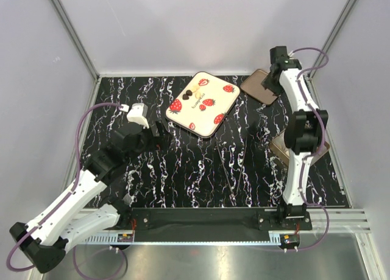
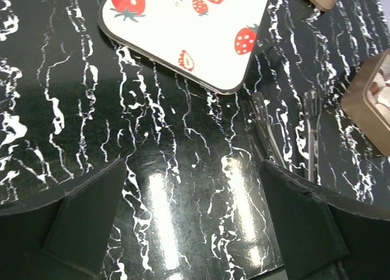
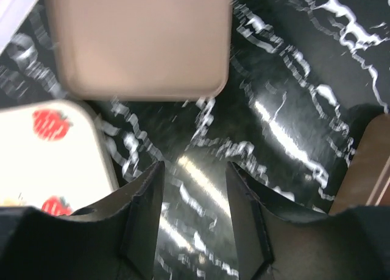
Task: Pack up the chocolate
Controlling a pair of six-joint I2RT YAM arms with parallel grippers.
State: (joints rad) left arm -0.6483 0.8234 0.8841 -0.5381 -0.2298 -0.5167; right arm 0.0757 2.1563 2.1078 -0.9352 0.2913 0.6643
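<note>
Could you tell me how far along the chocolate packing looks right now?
Early, it seems. Still to pack: four or five chocolates lie on the strawberry tray. In hand: nothing. The right gripper is open and empty near the brown lid, the left gripper open over the table. Left: putting those chocolates in the brown box, and the lid.

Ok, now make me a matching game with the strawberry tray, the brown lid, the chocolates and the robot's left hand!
Things:
1. strawberry tray
2. brown lid
3. chocolates
4. left hand

Clues:
A. wide open, holding nothing
B. at the back, right of the tray
C. cream with red berries
D. sitting on the tray

Pairs: 1-C, 2-B, 3-D, 4-A
</note>
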